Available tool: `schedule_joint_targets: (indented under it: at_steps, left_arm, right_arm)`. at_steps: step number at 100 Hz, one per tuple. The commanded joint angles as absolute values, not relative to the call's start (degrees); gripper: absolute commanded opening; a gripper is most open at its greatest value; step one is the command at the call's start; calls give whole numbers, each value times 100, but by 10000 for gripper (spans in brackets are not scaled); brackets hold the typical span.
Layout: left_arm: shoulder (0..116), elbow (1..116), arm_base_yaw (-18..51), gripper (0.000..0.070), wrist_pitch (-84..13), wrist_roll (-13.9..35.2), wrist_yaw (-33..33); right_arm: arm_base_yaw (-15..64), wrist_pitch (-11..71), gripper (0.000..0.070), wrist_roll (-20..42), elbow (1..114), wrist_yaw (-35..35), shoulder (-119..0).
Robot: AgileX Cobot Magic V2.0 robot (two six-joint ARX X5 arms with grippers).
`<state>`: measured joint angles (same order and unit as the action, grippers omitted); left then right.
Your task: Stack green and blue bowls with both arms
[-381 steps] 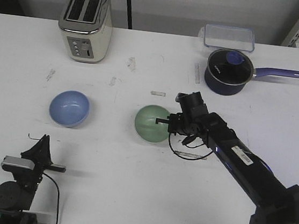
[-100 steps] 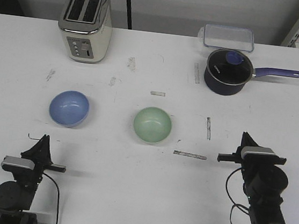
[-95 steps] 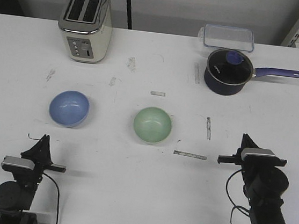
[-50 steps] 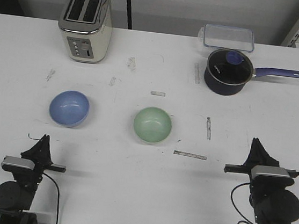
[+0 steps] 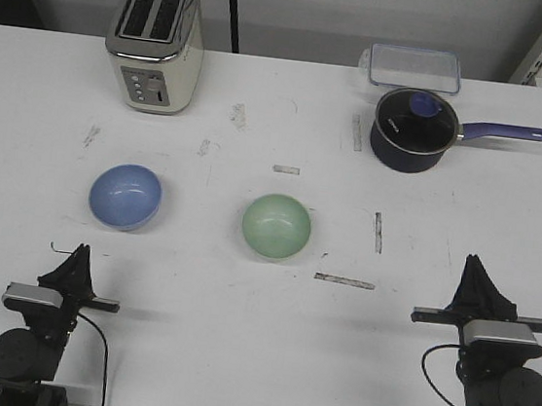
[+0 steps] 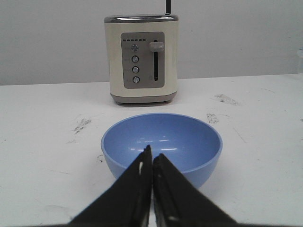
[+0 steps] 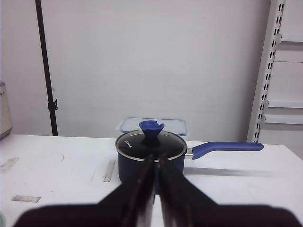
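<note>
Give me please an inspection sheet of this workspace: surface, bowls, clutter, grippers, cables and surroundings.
Surface: white table, scuffed, with a few tape strips.
Job's things: blue bowl and green bowl both upright, apart, side by side, not stacked.
Clutter: toaster at the far left; navy saucepan with lid at the far right; clear lidded container behind it.
Grippers: left gripper shut, empty, facing the blue bowl; right gripper shut, empty, facing the saucepan. Both are at the near edge.
Cables: black cable looping at each arm base.
Surroundings: pale wall, black pole, slotted metal upright.
</note>
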<state>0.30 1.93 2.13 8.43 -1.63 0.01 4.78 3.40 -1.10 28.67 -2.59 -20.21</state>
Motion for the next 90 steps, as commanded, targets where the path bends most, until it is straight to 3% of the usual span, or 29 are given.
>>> schedule_joint_targets:
  at_steps: [1,17,44,90]
  left_arm:
    - [19,71,211,2,923,-163,1]
    - [19,150,211,1,952,220,-5]
    - [368,1140,211,1,692,213,-296]
    - [3282,3632,211,1,-163,178,-327]
  right_arm:
    - [484,259,9,-134,2912,-257,-2018]
    - [484,261,9,-134,2912,-257,-2018]
    - [484,261,9,-134,2912,-257,-2018]
    - [486,261,9,-134,2912,-257,-2018]
